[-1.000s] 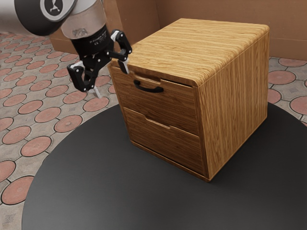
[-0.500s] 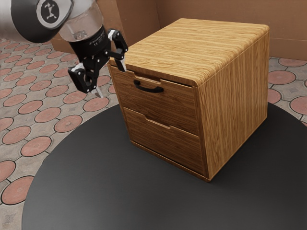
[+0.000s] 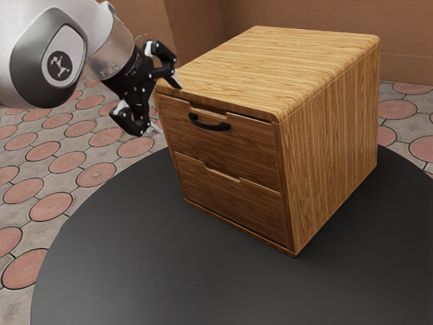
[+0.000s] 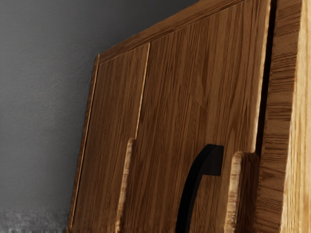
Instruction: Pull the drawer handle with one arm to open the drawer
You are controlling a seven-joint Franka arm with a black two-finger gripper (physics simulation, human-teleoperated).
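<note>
Soft, even light: the cabinet [image 3: 284, 74] is brightest on top, darker in front; the black table [image 3: 135, 271] beside it shines dully.

I can read no words or numbers anywhere from here. The one sign I make out in the exterior view is a small white emblem [image 3: 59, 62], a branching figure without letters, on the dark grey round cap [image 3: 42, 73] of the arm [image 3: 111, 47].

Arm [image 3: 61, 57] rolled; gripper [image 3: 166, 106] turned, now nearer top drawer [image 3: 223, 142] corner.
</note>
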